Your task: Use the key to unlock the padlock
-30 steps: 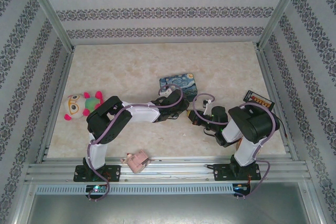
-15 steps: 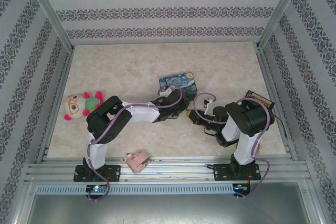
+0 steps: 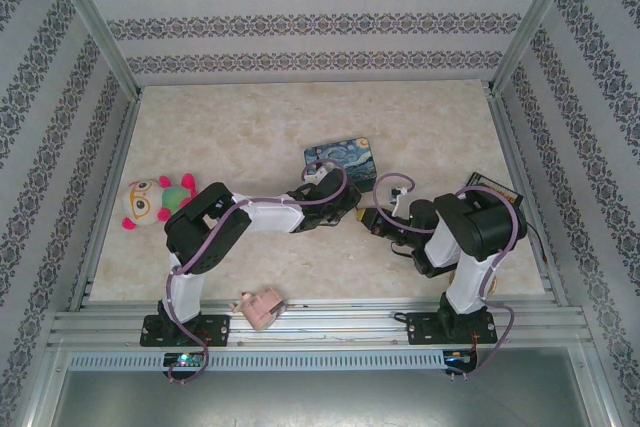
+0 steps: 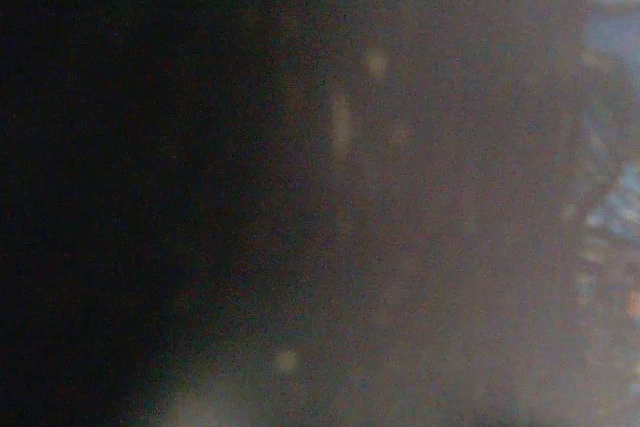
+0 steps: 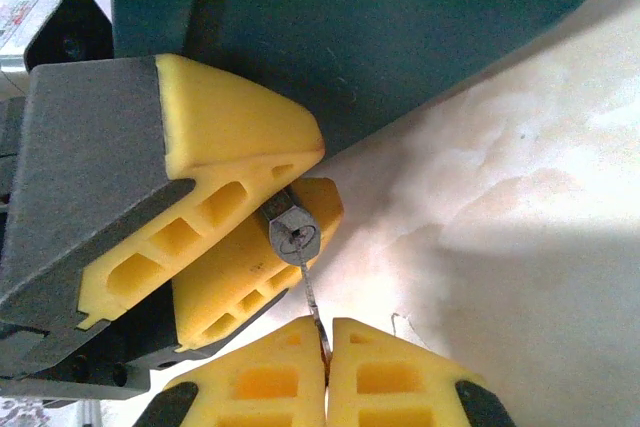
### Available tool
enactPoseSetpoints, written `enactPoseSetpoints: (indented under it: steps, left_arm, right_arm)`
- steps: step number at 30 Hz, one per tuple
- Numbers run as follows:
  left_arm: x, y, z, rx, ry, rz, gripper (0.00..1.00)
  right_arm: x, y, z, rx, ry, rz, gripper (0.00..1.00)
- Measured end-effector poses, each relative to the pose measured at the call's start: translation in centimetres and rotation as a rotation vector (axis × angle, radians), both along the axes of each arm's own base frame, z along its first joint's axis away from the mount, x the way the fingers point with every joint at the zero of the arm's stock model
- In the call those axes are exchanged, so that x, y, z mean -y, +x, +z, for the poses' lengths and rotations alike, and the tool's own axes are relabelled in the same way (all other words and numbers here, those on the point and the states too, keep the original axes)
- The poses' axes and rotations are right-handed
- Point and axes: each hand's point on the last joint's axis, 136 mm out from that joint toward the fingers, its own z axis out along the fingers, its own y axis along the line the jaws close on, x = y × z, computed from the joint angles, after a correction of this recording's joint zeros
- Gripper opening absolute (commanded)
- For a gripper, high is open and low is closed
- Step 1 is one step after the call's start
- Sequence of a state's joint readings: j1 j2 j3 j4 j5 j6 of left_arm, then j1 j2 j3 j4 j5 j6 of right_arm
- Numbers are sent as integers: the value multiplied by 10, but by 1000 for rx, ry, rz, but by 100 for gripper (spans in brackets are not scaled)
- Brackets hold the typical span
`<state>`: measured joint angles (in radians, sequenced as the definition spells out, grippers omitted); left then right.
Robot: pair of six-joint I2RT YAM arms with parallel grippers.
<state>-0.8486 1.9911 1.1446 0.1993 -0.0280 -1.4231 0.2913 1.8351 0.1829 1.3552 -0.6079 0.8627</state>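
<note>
Finding the padlock (image 5: 293,232) just left of centre in the right wrist view, pinched in the left pincer (image 5: 318,182), with its grey keyhole face toward the camera. Seeing the right pincer (image 5: 326,347) at bottom centre, pressed together on the key (image 5: 314,302), with the blade reaching up to that face. In the top view, catching both pincers nose to nose mid-frame, just below the blue painted tin (image 3: 342,158).

Padlock (image 5: 293,234) in left jaws, key (image 5: 314,307) in right jaws, tin (image 3: 341,158) behind, toy (image 3: 155,201) far left
</note>
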Motion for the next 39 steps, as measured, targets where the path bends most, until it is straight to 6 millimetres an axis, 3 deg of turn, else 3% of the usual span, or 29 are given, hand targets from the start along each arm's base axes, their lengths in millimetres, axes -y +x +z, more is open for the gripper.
enactPoseSetpoints:
  steps: [39]
  left_arm:
    - [5, 1, 6, -2, -67, -2, 7]
  right_arm:
    - [8, -2, 4, -8, 44, 32, 0]
